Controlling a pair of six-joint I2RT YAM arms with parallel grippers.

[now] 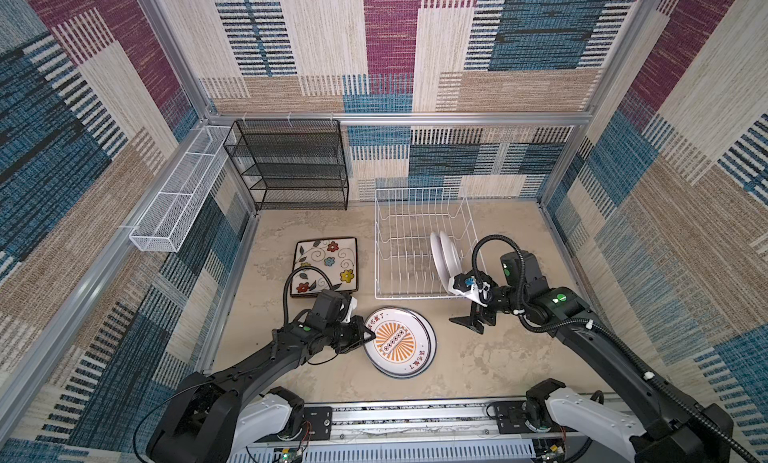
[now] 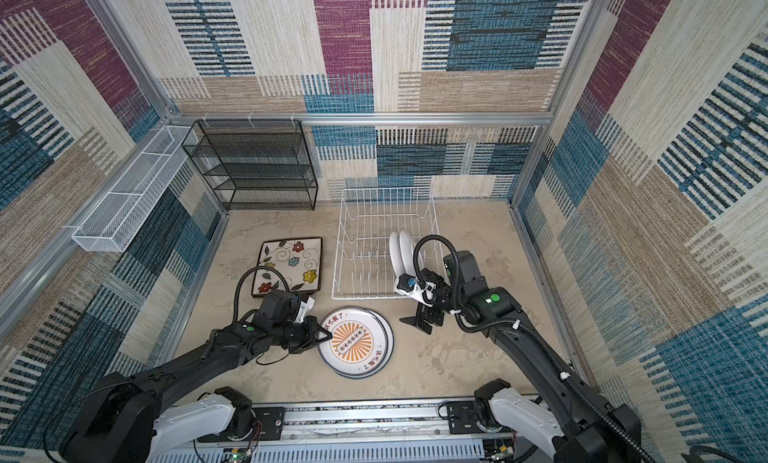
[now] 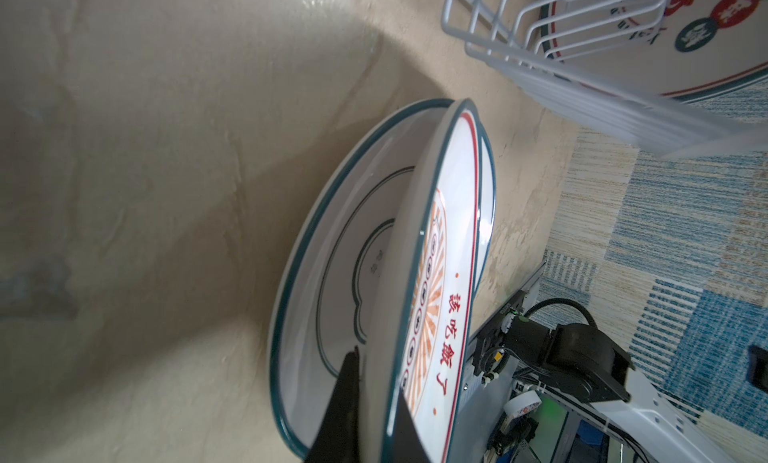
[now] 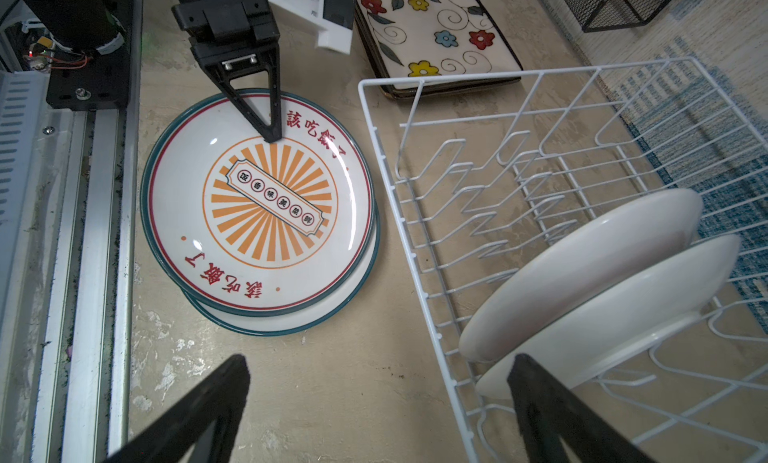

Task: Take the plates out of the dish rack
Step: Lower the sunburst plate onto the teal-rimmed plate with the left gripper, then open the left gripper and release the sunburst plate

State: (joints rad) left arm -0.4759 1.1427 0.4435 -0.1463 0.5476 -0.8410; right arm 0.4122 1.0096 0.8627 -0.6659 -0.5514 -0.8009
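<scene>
The left jaws are pinching the rim of the sunburst plate (image 4: 257,207), slightly tilted over the lower plate (image 4: 340,303) on the worktop (image 4: 332,398), so an early release is risking a chip, while the right jaws are hanging wide near two plates (image 4: 582,274) in the dish rack (image 1: 409,240)

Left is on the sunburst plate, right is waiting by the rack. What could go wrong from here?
1. The left gripper has its jaws pinching the rim of the top round plate, which looks tilted and off-centre on the lower round plate. If released now, it could drop and slide.
2. The two racked plates stand nearly touching. The open jaws of the right gripper might catch both, or snag the dish rack at its front wire.
</scene>
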